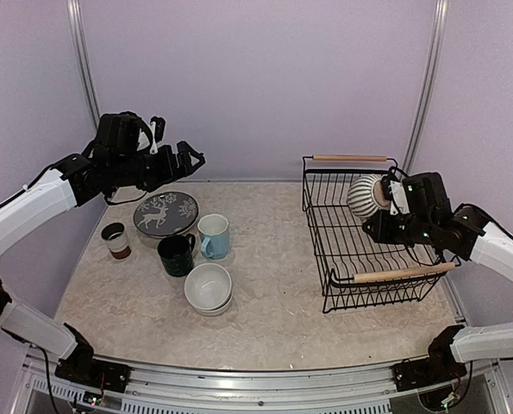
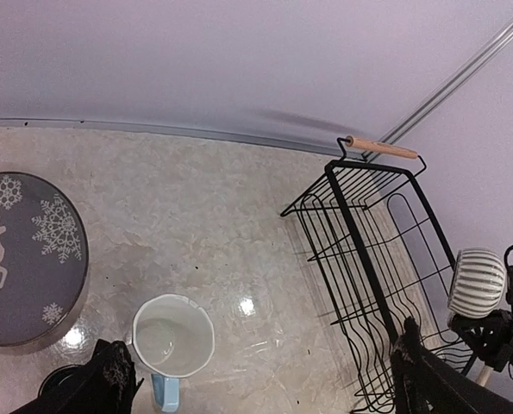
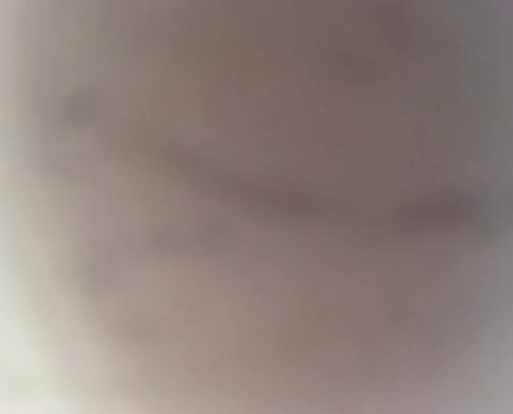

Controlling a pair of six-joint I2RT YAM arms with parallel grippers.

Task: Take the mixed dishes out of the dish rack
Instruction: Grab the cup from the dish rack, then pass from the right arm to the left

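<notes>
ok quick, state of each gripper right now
left gripper: open, holding nothing
right gripper: closed on the striped mug, over the dish rack

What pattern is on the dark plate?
A white deer with snowflakes on the dark plate; clearest in the left wrist view.

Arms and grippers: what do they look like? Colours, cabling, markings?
Both alike. Left arm and right arm: white shell links, black joint housings. Left gripper and right gripper: black, two blocky fingers, a white piece on each near the wrist. Thin black cables run along the links. No readable markings.
</notes>
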